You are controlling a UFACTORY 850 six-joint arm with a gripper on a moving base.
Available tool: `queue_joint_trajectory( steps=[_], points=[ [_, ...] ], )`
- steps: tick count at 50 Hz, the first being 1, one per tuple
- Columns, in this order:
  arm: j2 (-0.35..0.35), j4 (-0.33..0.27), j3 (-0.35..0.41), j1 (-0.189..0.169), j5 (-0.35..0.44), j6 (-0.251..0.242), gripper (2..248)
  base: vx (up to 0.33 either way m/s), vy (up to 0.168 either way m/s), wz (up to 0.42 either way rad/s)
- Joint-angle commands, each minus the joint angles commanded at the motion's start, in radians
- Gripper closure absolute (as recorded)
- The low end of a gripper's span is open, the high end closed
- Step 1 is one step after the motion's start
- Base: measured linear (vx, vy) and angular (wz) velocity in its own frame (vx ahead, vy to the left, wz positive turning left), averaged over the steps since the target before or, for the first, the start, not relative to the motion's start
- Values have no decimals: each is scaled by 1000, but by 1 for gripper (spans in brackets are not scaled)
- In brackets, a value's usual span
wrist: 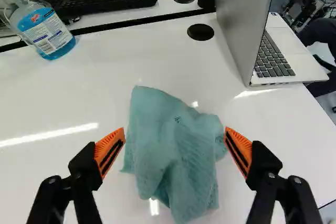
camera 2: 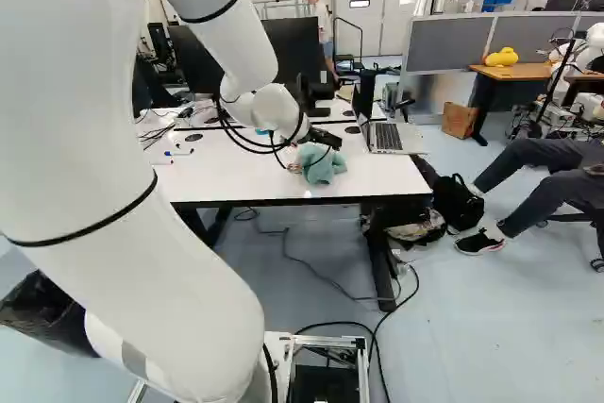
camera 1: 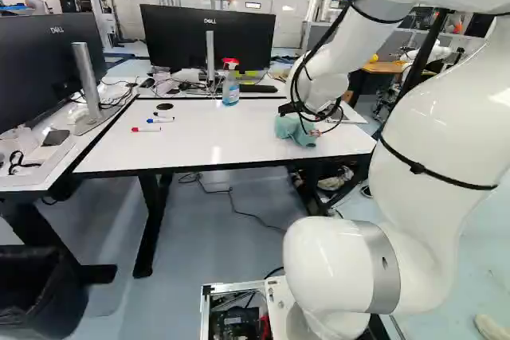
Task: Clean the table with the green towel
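While the green towel [wrist: 176,156] lies bunched in a loose heap on the white table [wrist: 131,72], the gripper [wrist: 173,150] stands over it with its fingers spread wide, one orange pad [wrist: 109,148] on each side of the cloth. Neither pad appears to press the fabric; a little bare table shows at the left pad, and the right pad sits just at the cloth's edge. No grip, then: the towel rests between open fingers.

The heap sits near the table's right end, close to the open laptop [wrist: 262,30], as the right base view also shows [camera 2: 321,163]. A spray bottle [wrist: 39,27] with blue liquid stands well apart, ahead of the gripper and to the side, near a keyboard [wrist: 105,1]. Markers [camera 1: 147,127] lie toward the table's far left.

Judgement: the straddling pose suits either closing on the towel to start a wipe, or having let it go after one. The table surface reads glossy and clean in all views, which settles neither.

Note: crumpled cloth is soft; a pinch at the raised middle would likely hold best.
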Motion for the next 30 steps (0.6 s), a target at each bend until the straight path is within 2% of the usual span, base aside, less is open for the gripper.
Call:
queue_joint_trajectory(
  steps=[30],
  points=[
    [14, 0, 27, 9, 31, 0, 3, 0, 0, 0]
  ],
)
